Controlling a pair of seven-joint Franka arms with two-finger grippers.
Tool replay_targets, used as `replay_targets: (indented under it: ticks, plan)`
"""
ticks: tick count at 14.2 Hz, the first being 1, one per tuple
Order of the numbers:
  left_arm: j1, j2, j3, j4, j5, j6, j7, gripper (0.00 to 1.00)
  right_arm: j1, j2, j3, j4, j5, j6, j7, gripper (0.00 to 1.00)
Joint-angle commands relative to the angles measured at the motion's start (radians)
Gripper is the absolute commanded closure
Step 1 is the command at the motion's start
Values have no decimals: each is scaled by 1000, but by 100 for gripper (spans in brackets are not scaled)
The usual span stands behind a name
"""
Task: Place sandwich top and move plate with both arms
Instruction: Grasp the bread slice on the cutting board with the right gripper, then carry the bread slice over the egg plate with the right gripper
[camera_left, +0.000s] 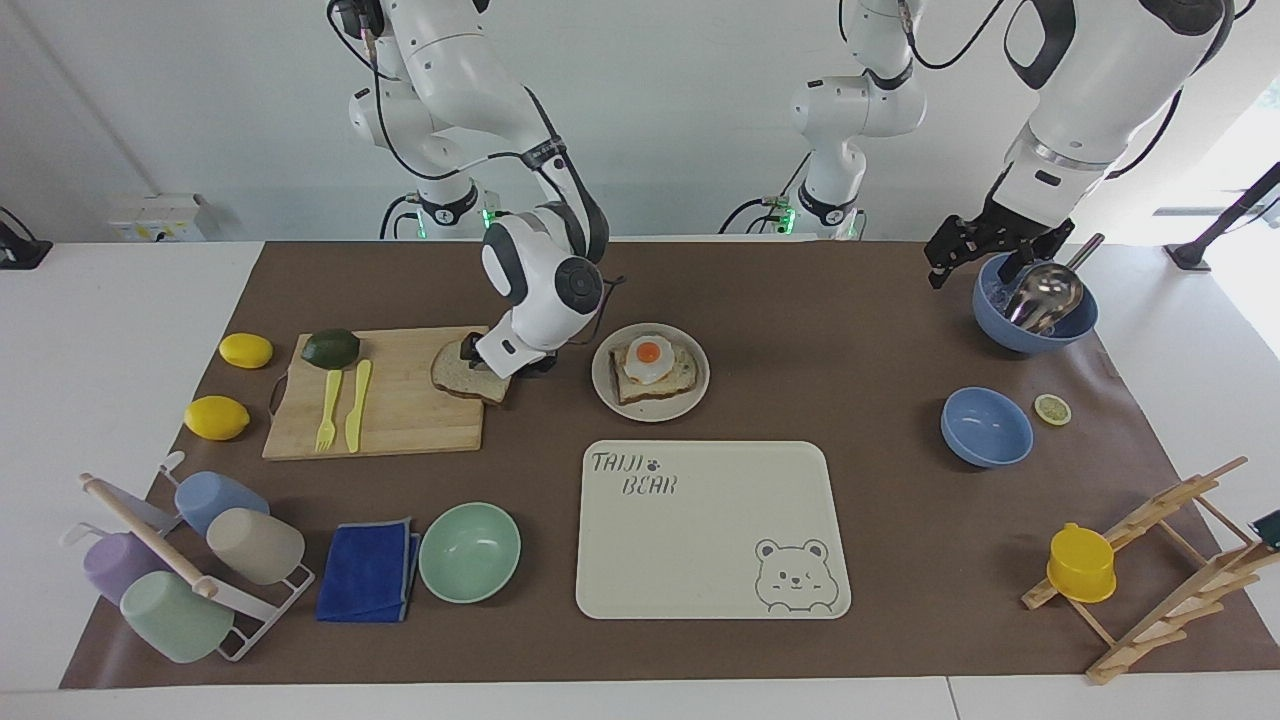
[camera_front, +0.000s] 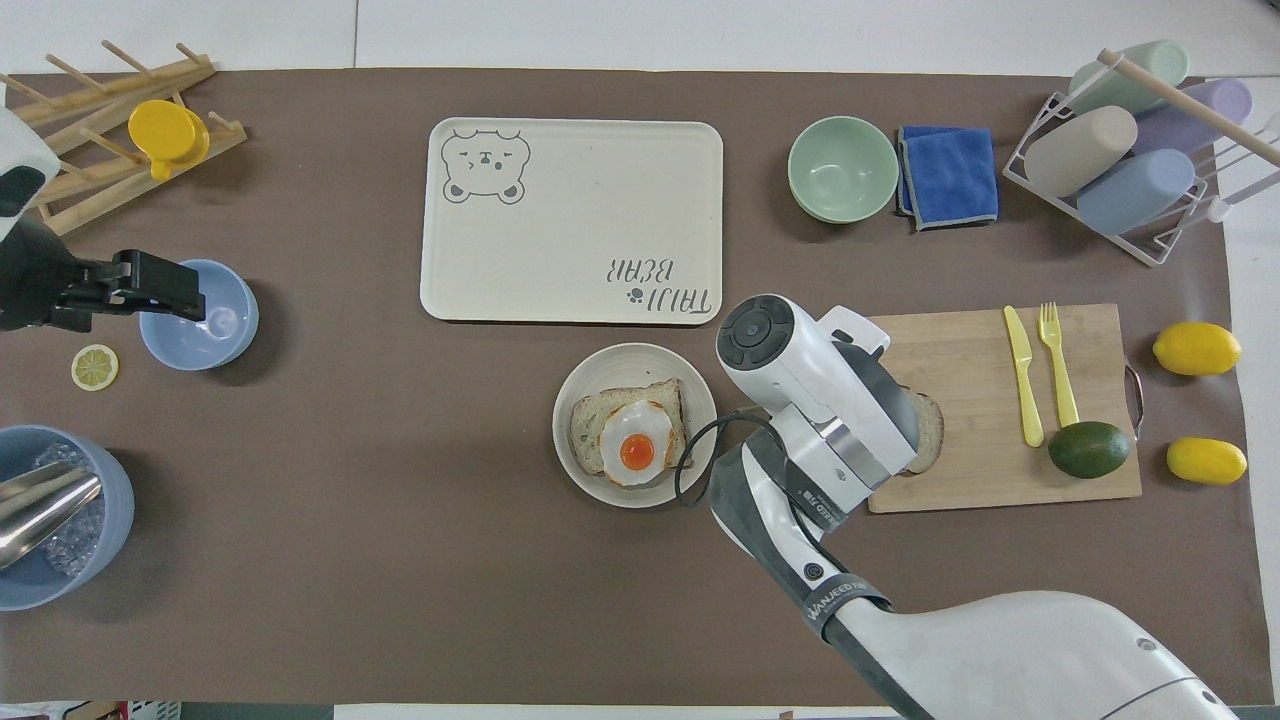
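The sandwich top (camera_left: 452, 375) (camera_front: 930, 432) lies flat on the cutting board's (camera_left: 400, 410) end nearest the plate, mostly covered by the hand in the overhead view. My right gripper (camera_left: 500, 360) is down at that slice, open, one fingertip (camera_left: 467, 350) over the bread and the other off the board's edge. The plate (camera_left: 700, 388) (camera_front: 573, 475) sits beside the board, toward the left arm's end, and carries a bread slice with a fried egg (camera_left: 650, 355) (camera_front: 633, 445). My left gripper (camera_left: 975, 262) (camera_front: 165, 290) waits open, raised by the blue bowls.
A cream bear tray (camera_left: 700, 560) lies farther from the robots than the plate, with a mint bowl (camera_left: 470, 552) and a blue cloth (camera_left: 368, 570) beside it. Fork, knife and avocado (camera_left: 331, 347) are on the board. A blue bowl with a metal scoop (camera_left: 1040, 300) stands near the left arm.
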Motion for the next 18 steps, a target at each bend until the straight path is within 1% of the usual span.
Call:
replay_targets:
  ticks: [1, 2, 3, 6, 7, 9, 11, 13, 15, 18]
  plan:
    - [14, -10, -8, -4, -13, 0, 6, 0, 5, -31, -2, -24, -26, -4, -2, 71]
    - [14, -10, -8, -4, -11, 1, 6, 0, 17, -31, 0, -20, -40, -18, -10, 91]
    - [14, -10, -8, -4, -13, 1, 6, 0, 32, -30, 0, -2, -53, -45, -25, 100]
    - [14, -10, -8, -5, -13, -3, 5, 0, 51, -11, 7, 126, -54, -171, -82, 100]
    - [14, -10, -6, -5, -11, -2, 2, 0, 72, -4, 12, 174, -52, -196, -105, 100]
    - [15, -12, -8, -7, -13, -3, 5, 0, 155, -1, 38, 254, -41, -205, -104, 100]
    - [14, -13, -8, -19, -13, 1, 5, 0, 236, 1, 41, 286, -28, -162, -78, 100]
    - [14, -21, -9, -31, -13, 9, 3, 0, 282, 3, 43, 283, -9, -54, -6, 100]
    - [15, -33, -9, -54, -20, 15, 2, 0, 296, 15, 43, 265, 64, 3, 16, 100]
    - [15, -43, -6, -82, -57, 35, 3, 0, 292, 13, 43, 237, 75, 62, 21, 100]
